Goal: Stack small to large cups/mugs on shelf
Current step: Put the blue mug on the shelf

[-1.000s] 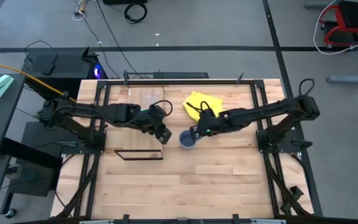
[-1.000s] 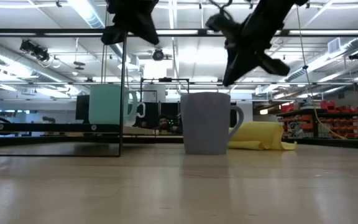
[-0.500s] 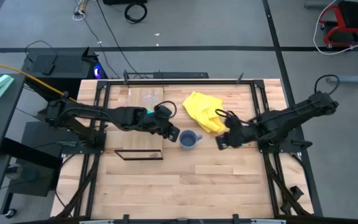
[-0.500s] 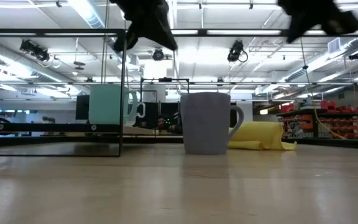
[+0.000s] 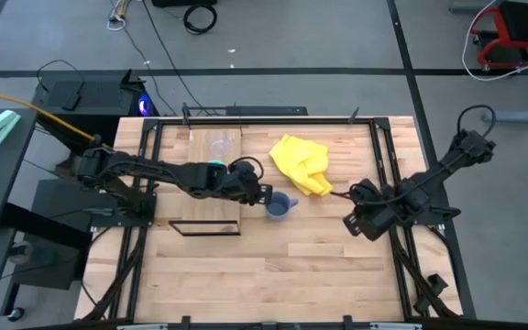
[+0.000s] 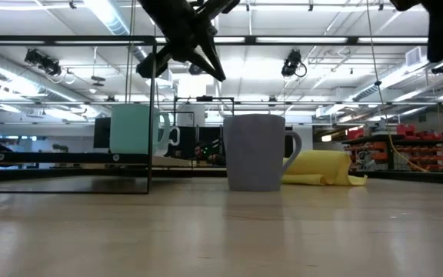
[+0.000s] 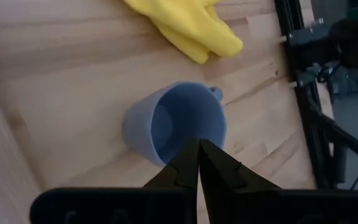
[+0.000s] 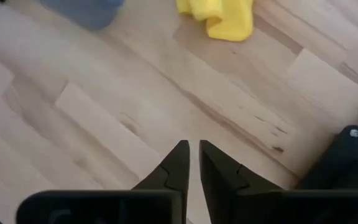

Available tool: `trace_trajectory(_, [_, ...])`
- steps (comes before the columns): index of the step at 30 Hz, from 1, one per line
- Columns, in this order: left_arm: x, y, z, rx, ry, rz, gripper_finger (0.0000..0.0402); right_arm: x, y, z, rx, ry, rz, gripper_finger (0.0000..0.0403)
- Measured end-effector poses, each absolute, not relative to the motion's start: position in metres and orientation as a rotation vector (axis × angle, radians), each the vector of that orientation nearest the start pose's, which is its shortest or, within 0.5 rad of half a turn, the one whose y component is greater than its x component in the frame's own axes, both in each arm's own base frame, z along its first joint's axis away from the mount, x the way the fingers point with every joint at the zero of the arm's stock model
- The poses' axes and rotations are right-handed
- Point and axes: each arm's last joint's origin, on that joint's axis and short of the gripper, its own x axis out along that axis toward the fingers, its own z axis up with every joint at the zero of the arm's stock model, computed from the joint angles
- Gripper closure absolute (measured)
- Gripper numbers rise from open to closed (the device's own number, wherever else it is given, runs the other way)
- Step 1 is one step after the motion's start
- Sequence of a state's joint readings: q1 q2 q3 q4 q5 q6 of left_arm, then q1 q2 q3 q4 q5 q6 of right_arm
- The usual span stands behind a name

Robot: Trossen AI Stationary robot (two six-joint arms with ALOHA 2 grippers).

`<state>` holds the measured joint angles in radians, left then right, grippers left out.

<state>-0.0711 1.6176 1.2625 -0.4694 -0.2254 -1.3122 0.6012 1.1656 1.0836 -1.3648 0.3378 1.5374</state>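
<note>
The dark blue-grey mug stands upright on the tabletop, right of the shelf; it also shows in the low view. My left gripper is shut and hovers above the mug's rim, clear of it in the low view. The cyan mug stands on the shelf, mostly hidden under my left arm in the high view. The clear glass cup stands at the shelf's far end. My right gripper is shut and empty, over bare table to the right.
A yellow cloth lies crumpled just beyond the blue-grey mug. The shelf's black metal frame stands at its near end. Black rails run along the table's sides. Bare wood fills the near half of the table.
My right gripper has drawn away from above the blue-grey mug toward the table's right and near edges. My left gripper has gone right from over the shelf to above the mug. The mug has stayed where it was.
</note>
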Motion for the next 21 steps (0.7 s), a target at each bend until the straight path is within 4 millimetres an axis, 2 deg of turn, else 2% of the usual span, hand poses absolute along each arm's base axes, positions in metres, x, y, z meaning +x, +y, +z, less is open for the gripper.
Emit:
trace_trajectory(5, [0.348,-0.025,0.266,-1.196,0.621,0.634,0.0377,0.15,0.095,0.291,0.61,1.101,-0.7,0.0338])
trace_trajectory(15, [0.36,-0.03,0.237,-1.24,0.747,0.647,0.0363,0.156,0.097,0.291,0.622,1.065,-0.669,0.0309])
trace_trajectory(18, [0.362,-0.029,0.235,-1.231,0.742,0.636,0.0359,0.162,0.093,0.284,0.611,1.04,-0.727,0.0308])
trace_trajectory(21, [0.362,-0.027,0.235,-1.212,0.75,0.635,0.0356,0.175,0.083,0.267,0.641,1.015,-0.739,0.0312])
